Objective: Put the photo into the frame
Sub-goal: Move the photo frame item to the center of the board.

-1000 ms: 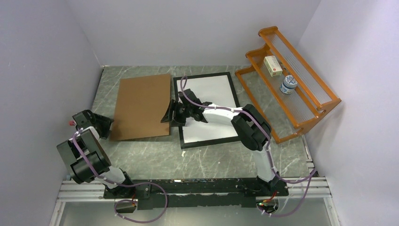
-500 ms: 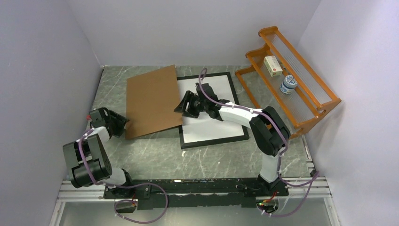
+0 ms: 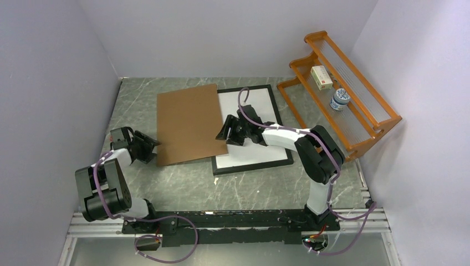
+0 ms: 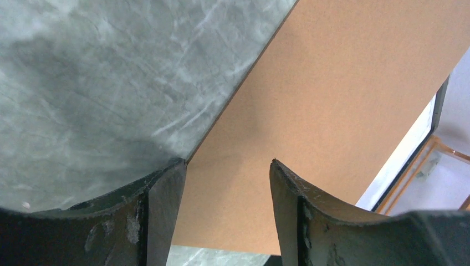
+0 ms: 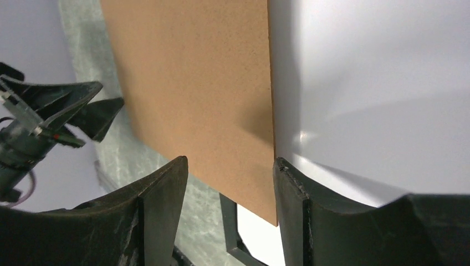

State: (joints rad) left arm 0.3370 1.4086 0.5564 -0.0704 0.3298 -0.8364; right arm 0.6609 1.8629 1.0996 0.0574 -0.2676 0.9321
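- Evidently, a brown panel lay between the grippers; whether it was the photo could not be told.
- The frame (image 3: 255, 167) lay flat on the surface (image 3: 249, 188), its white mat (image 3: 255, 149) showing. The panel overlapped the frame's left edge.
- The left gripper (image 3: 145, 147), left of the frame at the panel's near corner, had its jaws wide apart and clamped nothing.
- The right gripper (image 3: 226, 128), over the frame's left part at the panel's right edge, was likewise open and empty.
- The flat panel would probably be light, stiff and hard to lift; take it by a corner.
- Open surface lay in front of the frame. The rack (image 3: 363, 143) crowded the frame's right.
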